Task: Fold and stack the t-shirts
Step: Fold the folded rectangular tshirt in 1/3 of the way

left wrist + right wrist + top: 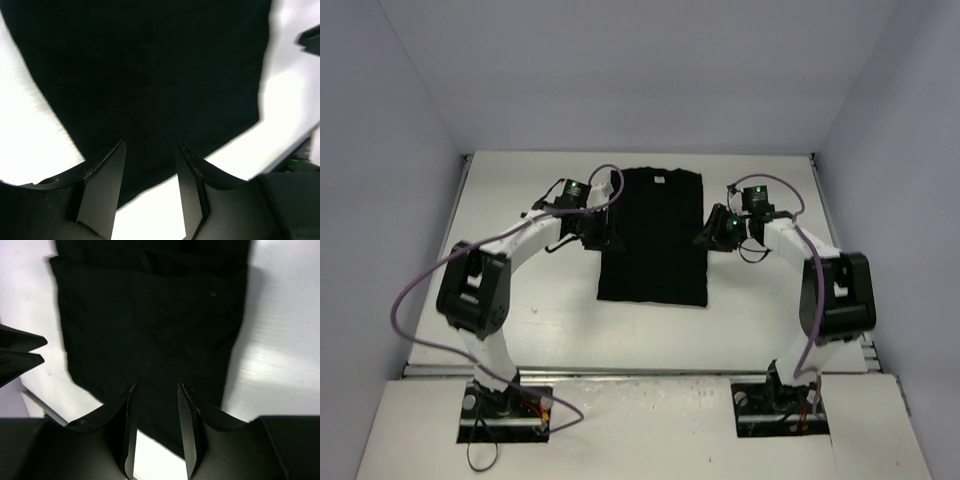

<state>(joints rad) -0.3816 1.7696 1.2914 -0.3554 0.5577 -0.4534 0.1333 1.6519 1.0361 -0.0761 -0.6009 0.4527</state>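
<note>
The black t-shirt (653, 236) lies flat on the white table as a narrow upright rectangle, its sleeves folded in and a small label at the collar at the far end. No blue print shows. My left gripper (601, 231) is open and empty at the shirt's left edge; its wrist view shows the shirt (150, 75) just beyond the gripper (150, 150). My right gripper (704, 234) is open and empty at the shirt's right edge; its wrist view shows the gripper (156, 390) over the shirt's (150, 325) edge.
The white table (530, 330) is walled on the left, right and back. Purple cables (415, 290) loop from both arms. The arm bases (505, 405) sit at the near edge. The other gripper's tips (20, 352) show at the left of the right wrist view.
</note>
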